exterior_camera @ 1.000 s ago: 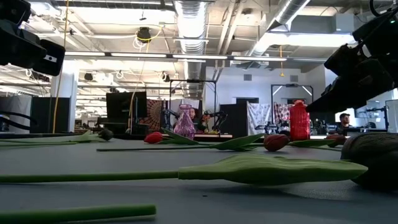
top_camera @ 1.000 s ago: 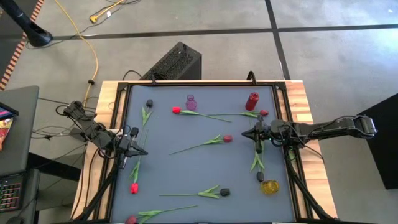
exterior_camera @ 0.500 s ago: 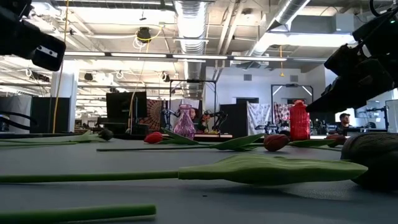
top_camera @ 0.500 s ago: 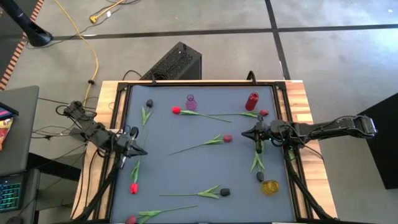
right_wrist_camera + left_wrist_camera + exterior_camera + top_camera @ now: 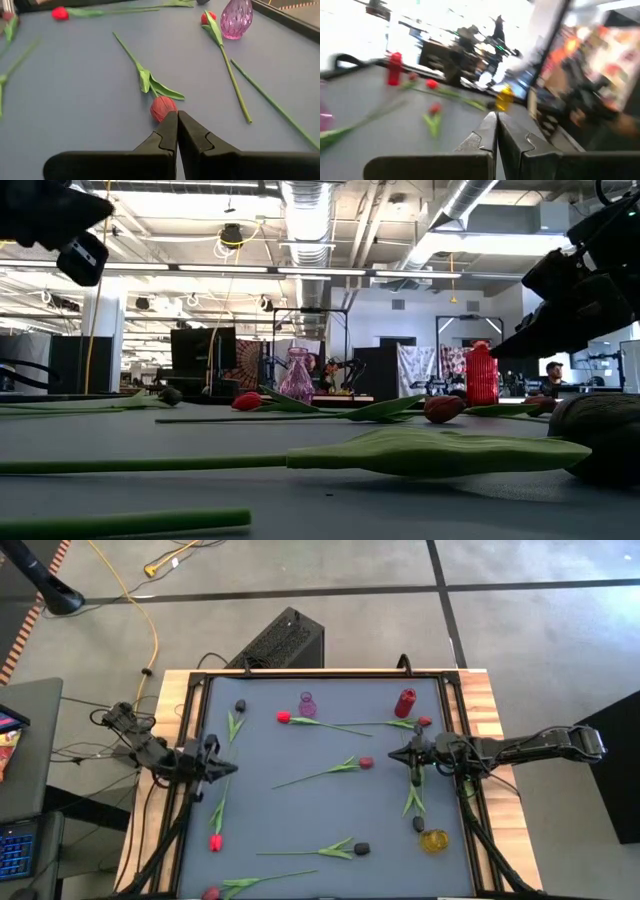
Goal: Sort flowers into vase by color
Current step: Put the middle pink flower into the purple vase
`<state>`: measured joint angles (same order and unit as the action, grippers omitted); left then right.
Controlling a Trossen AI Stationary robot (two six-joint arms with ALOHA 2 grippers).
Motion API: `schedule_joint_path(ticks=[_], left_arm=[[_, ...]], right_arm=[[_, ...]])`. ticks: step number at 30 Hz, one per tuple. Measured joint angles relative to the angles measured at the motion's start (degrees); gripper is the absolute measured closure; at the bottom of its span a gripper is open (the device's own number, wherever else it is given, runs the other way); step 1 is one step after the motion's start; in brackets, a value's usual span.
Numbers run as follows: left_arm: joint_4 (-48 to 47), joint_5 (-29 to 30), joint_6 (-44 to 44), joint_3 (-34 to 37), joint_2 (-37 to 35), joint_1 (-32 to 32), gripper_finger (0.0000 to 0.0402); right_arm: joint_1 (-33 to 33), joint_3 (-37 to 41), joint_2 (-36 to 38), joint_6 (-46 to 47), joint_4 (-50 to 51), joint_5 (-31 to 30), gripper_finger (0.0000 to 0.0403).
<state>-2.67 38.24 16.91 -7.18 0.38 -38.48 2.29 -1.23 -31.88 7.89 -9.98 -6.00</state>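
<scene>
From above, the grey table (image 5: 300, 810) carries scattered tulips. The left gripper (image 5: 222, 769) sits at the 9 o'clock edge, just above a red-headed tulip (image 5: 215, 841) whose stem runs toward 7 o'clock. The right gripper (image 5: 398, 753) is at 3 o'clock, close beside a maroon-headed tulip (image 5: 366, 763) near the centre. A purple vase (image 5: 307, 704) stands at 12 o'clock with a bright red tulip (image 5: 284, 717) next to it; a red vase (image 5: 405, 701) stands at 1 o'clock, a yellow vase (image 5: 434, 839) at 5 o'clock. Black-headed tulips lie at 11 o'clock (image 5: 240, 706) and 6 o'clock (image 5: 361, 849).

At table height, a long green leaf and stem (image 5: 400, 450) cross the foreground; the purple vase (image 5: 298, 376) and red vase (image 5: 481, 375) stand upright behind.

The left wrist camera shows its fingers (image 5: 485, 137) pressed together, holding nothing, with the red vase (image 5: 395, 68) and yellow vase (image 5: 504, 97) beyond.

The right wrist camera shows its fingers (image 5: 169, 132) likewise pressed together and empty, tips just beside the maroon tulip head (image 5: 162, 107); the purple vase (image 5: 236, 19) lies farther off.
</scene>
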Motion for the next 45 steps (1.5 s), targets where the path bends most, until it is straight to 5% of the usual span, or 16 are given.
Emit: schedule_joint_path(ticks=[11,20,26,31,39,45], left_arm=[[10.81,23.98,-3.69,-0.01,0.0,0.77,0.0401],[20.35,11.13,-19.97,-0.02,-0.01,8.19,0.0401],[17.89,10.2,-24.22,-0.02,1.49,13.03,0.039],[18.34,9.73,-26.73,-0.02,5.09,15.1,0.034],[11.89,10.08,-21.32,-5.97,13.58,16.11,0.0245],[0.78,10.64,-15.37,-14.42,23.19,16.23,0.0219]], right_arm=[[0.47,-4.93,-0.02,0.21,-5.95,0.0,0.0365],[2.76,-20.48,-7.5,-2.87,7.39,-0.15,0.0364],[4.75,-30.15,-19.17,-4.78,10.55,-0.12,0.0338],[6.28,-39.01,-31.5,-4.89,15.45,-0.11,0.0292],[8.56,-55.08,-52.48,-7.82,24.18,1.26,0.0206],[12.06,-62.87,-65.06,-11.97,24.32,6.73,0.018]])
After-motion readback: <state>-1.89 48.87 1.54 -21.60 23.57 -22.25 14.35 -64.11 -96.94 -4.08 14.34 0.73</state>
